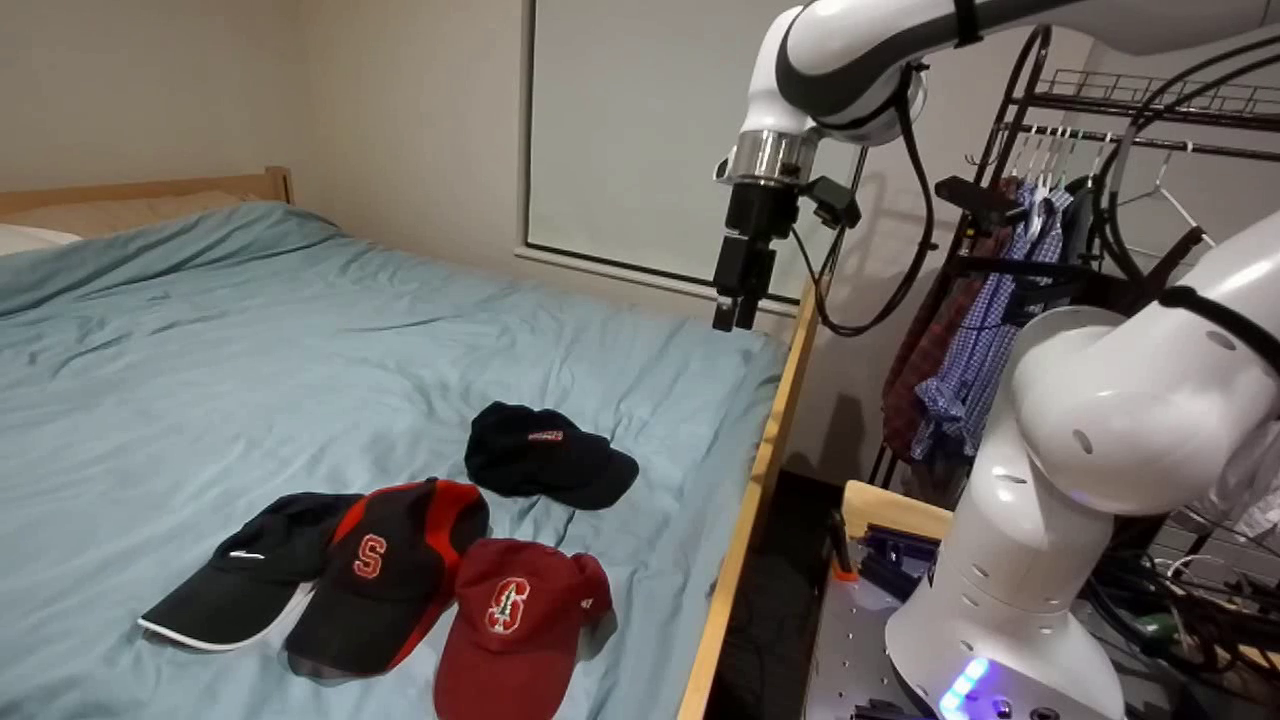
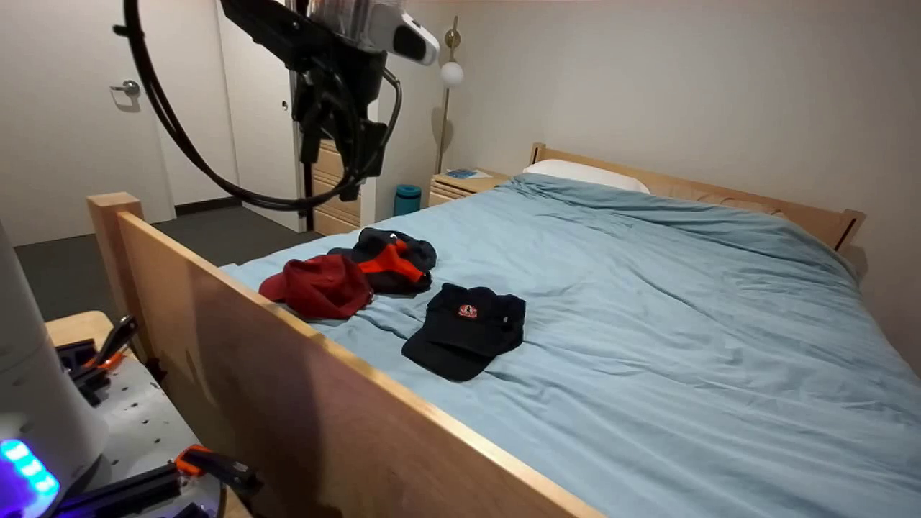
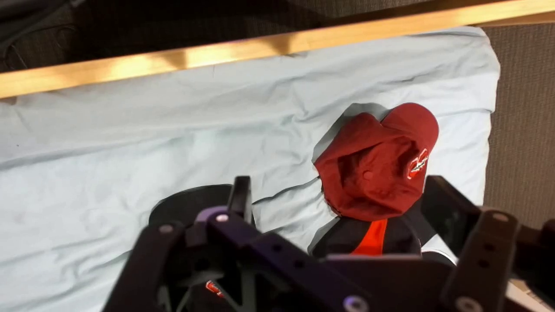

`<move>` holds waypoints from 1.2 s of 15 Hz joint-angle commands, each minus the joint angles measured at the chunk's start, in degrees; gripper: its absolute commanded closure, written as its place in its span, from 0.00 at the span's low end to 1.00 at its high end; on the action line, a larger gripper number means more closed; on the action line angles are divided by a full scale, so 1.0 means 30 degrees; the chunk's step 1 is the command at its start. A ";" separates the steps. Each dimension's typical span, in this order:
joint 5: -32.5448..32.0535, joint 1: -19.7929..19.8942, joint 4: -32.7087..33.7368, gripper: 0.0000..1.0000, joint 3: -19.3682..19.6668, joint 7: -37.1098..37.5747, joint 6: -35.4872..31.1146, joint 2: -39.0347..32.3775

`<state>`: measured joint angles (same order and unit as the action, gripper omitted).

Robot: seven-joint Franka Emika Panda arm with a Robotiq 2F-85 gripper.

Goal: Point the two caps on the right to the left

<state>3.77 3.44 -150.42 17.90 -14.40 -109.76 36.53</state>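
four caps lie on the bed (image 1: pixel 300 380), and two of them matter: the black cap (image 1: pixel 550 455), set just apart with its brim aimed at the wooden rail (image 3: pixel 260 48), and the red cap (image 3: pixel 377 173), its crown caved in, lying against the black-and-red cap (image 1: pixel 395 575). the tool (image 3: pixel 340 190) hangs well above them, fingers (image 3: pixel 446 208) spread wide, nothing between. the red cap's brim runs roughly the same way as those of the black-and-red cap and the pale-edged cap (image 1: pixel 255 560), so i judge it near enough done and the black cap the one left to turn. for that, carry the tool across until the black cap's brim sits between the fingers in the wrist view, where the tool now covers part of it. come down slowly over the edge of the brim, which should hold better than the crown, and close gently. lift only enough to free it from the bed, then rotate the tool so the brim swings round to match its neighbours. keep the turn tight, since a wide sweep could catch the red cap and skew it. lower it fully before letting go.
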 commanded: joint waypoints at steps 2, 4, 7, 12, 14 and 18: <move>0.0381 -0.0740 0.0976 0.00 -0.0851 -0.1336 -0.2187 -0.3544; 0.0053 -0.0852 0.1310 0.00 -0.1643 -0.0534 -0.3947 -0.5335; -0.0280 -0.0800 0.1723 0.00 -0.2891 0.0853 -0.7463 -0.7901; -0.1395 -0.0567 0.3151 0.00 -0.4041 0.2475 -1.2037 -1.2179; -0.0874 -0.0578 0.2533 0.00 -0.4092 0.2031 -1.1721 -1.1385; -0.0972 -0.0518 0.3443 0.00 -0.4175 0.2192 -1.2131 -1.2746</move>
<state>0.98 0.75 -140.15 6.53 -7.96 -146.32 -1.76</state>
